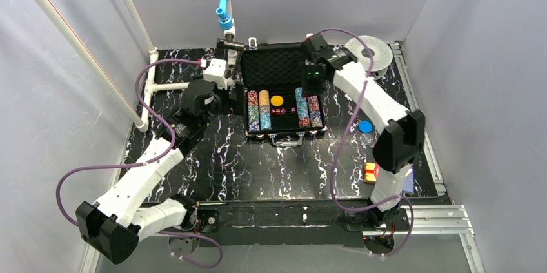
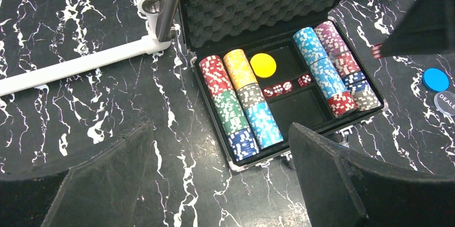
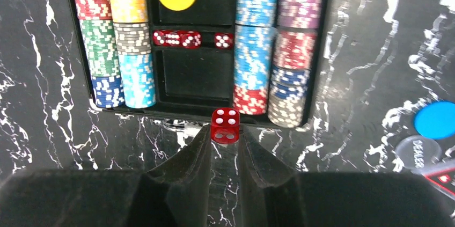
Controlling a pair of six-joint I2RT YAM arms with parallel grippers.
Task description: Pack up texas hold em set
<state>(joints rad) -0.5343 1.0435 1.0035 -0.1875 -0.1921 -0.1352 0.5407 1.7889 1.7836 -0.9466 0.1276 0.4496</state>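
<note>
This looks like a robot lab. Plain grey walls (image 1: 490, 60) box in a black marbled counter (image 1: 258, 170). White pipes (image 1: 77, 44) cross the upper left, and two robot arms (image 1: 142, 186) are bolted to a metal rail (image 1: 432, 218) at the bottom.

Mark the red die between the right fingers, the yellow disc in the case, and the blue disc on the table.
red die (image 3: 225, 119), right wrist view, its upper face
yellow disc (image 2: 263, 65), left wrist view, middle of its top
blue disc (image 1: 366, 126), top external view, middle of its top
</note>
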